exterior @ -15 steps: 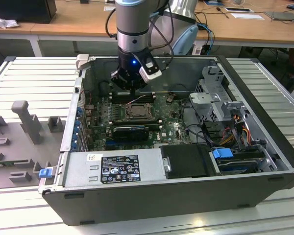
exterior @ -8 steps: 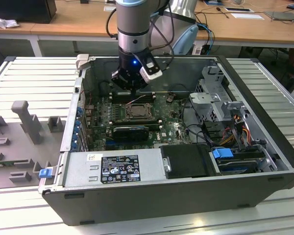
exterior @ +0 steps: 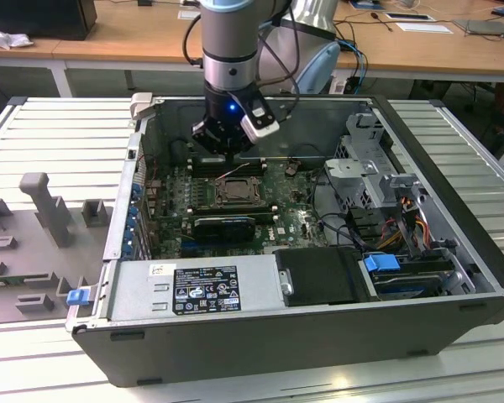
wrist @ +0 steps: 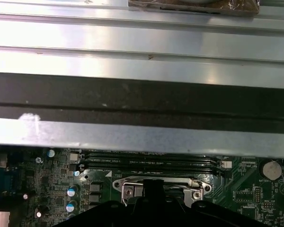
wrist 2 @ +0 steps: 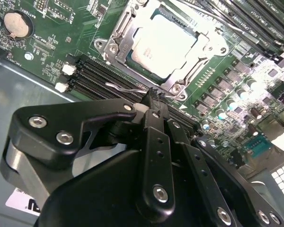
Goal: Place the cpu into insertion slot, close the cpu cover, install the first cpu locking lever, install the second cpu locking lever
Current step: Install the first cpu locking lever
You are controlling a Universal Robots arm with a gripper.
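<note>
The cpu [wrist 2: 166,43], pale and square, lies in the insertion slot [exterior: 233,192] on the green board. The grey cpu cover [wrist 2: 117,41] lies flat around the cpu, framing it. A thin wire locking lever [wrist 2: 124,87] runs along the socket's edge on the gripper's side, its middle right at my fingertips. My gripper [wrist 2: 153,98] stands just off that socket edge, its black fingers [wrist 2: 157,142] drawn together with nothing seen between them. In the exterior view the gripper [exterior: 224,149] hangs over the board just behind the socket. In the first wrist view the cover's edge [wrist: 128,185] shows beside the gripper [wrist: 151,188].
Long black memory slots [wrist 2: 106,75] lie between my gripper and the socket. A coin battery [wrist 2: 15,23] and capacitors [wrist 2: 221,113] stand on the board. The case wall [wrist: 142,99], a black card [exterior: 225,225], the power supply [exterior: 193,290] and a drive cage [exterior: 378,180] hem in the board.
</note>
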